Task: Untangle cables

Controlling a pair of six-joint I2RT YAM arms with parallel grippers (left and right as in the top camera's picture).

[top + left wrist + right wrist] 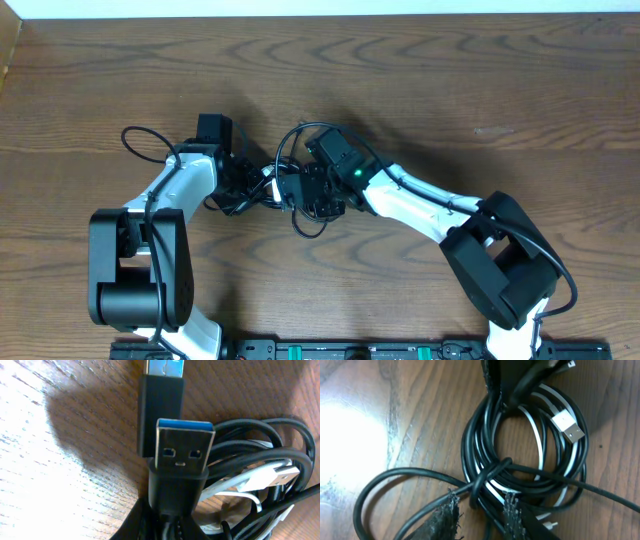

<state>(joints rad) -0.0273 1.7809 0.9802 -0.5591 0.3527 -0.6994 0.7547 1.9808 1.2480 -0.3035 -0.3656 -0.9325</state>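
The cables (300,222) lie tangled in a heap at mid-table between my two grippers. In the left wrist view my left gripper (172,527) is shut on a black cable just behind its blue-tongued USB plug (182,450). A second black plug (160,410) lies behind it, and the white cable's plug (280,474) lies to the right. In the right wrist view my right gripper (480,510) is open, its fingers on either side of a knot of black strands (487,472). The coil (475,435) holds the white cable with its silver plug (568,427). From overhead, the left gripper (260,188) and right gripper (300,192) nearly touch.
A thicker black cable wired to the left arm (140,140) loops out at the left. Both arm bases stand at the table's near edge (330,350). Bare wooden table (450,80) lies all around the tangle.
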